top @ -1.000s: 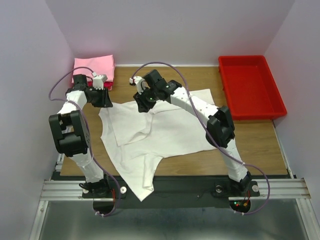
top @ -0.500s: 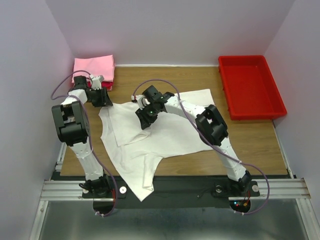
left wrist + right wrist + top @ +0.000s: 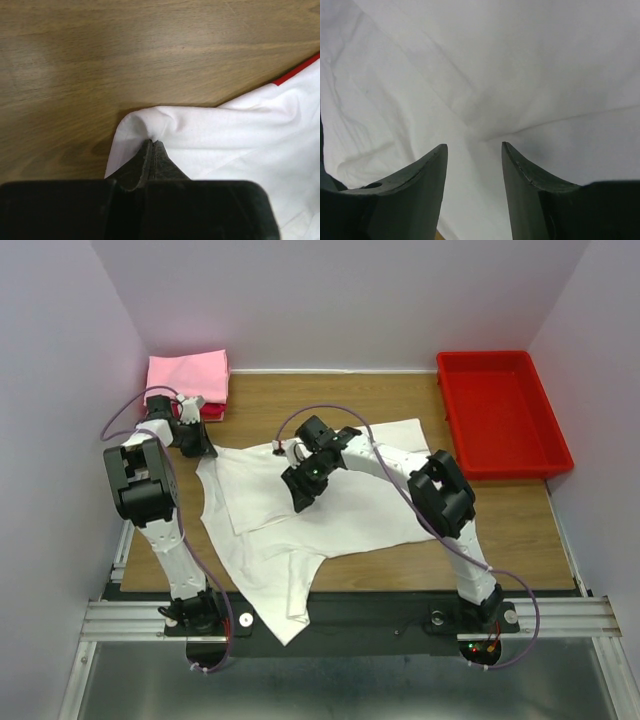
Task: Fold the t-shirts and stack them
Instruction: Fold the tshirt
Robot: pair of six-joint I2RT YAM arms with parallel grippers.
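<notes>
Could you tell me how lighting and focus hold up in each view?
Top external: even, soft light on the large white cloth t-shirt, only faint shadows. Left wrist: the left gripper, shut on the shirt's edge, is an underexposed black mass; the wooden table is sharp. Right wrist: pale cloth looks low in contrast; the open right gripper looks slightly soft.

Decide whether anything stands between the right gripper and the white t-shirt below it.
Nothing visible does. The right gripper has its jaws open directly over the white t-shirt, with only bare cloth showing between them. The left gripper is shut on a corner of the shirt, well to one side.
</notes>
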